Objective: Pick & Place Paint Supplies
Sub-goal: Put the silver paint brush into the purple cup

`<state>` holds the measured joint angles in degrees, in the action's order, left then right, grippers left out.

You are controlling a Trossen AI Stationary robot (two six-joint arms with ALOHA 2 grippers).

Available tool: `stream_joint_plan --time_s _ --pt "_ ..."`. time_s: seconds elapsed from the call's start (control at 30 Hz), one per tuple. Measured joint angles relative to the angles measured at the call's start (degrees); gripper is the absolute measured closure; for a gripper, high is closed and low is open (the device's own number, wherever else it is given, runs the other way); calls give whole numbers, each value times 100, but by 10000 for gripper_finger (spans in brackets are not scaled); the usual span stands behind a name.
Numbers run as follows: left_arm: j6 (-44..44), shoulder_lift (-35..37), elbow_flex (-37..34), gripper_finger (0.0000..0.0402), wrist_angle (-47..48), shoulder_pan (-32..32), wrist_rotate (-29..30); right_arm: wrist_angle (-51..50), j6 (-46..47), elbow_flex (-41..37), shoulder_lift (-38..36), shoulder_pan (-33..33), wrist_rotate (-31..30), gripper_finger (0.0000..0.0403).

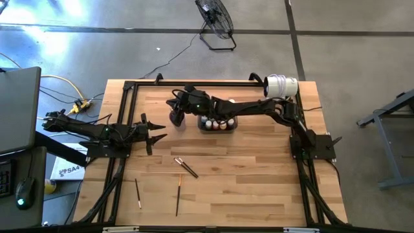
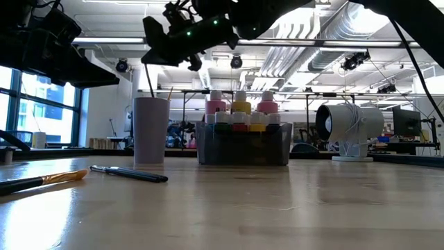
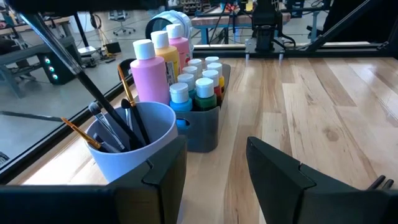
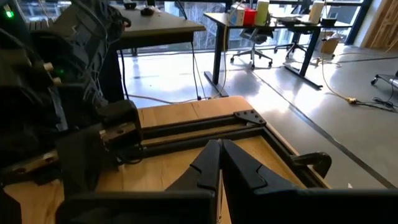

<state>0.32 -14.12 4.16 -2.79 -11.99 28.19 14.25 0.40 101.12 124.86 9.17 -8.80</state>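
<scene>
The right gripper is hovering above the small purple plastic cup, its fingers pressed shut, a thin paintbrush in them. The cup, holding thin dark-handled paintbrushes, is standing just beside the dark grey rectangular tray, which is carrying the pink, yellow and white-capped paint bottles. More loose brushes are lying on the wooden table well in front of the tray. The left gripper is waiting left of the tray, fingers partly spread and empty.

Cup left of tray, not touching; bottles in tray.
</scene>
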Motion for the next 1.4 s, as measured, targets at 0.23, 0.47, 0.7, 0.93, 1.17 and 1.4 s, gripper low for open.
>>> stream_joint_plan --time_s 0.23,0.47,0.7,0.93,1.17,1.4 --pt "0 -1 0 236 0 -2 -1 -100 3 0 0 0 1 399" --pt "0 -1 0 236 0 -2 -1 -80 160 0 0 0 -5 397" --pt "0 0 0 236 0 -2 -1 -78 264 0 -2 -13 88 337" --pt "-1 0 0 236 0 -2 -1 -235 452 -1 -77 -19 176 286" --pt "-55 -1 0 236 85 -2 -24 -1667 444 0 -960 -218 388 301" --pt "-57 -1 2 236 286 -2 -16 -3659 439 4 -1912 -731 304 329"
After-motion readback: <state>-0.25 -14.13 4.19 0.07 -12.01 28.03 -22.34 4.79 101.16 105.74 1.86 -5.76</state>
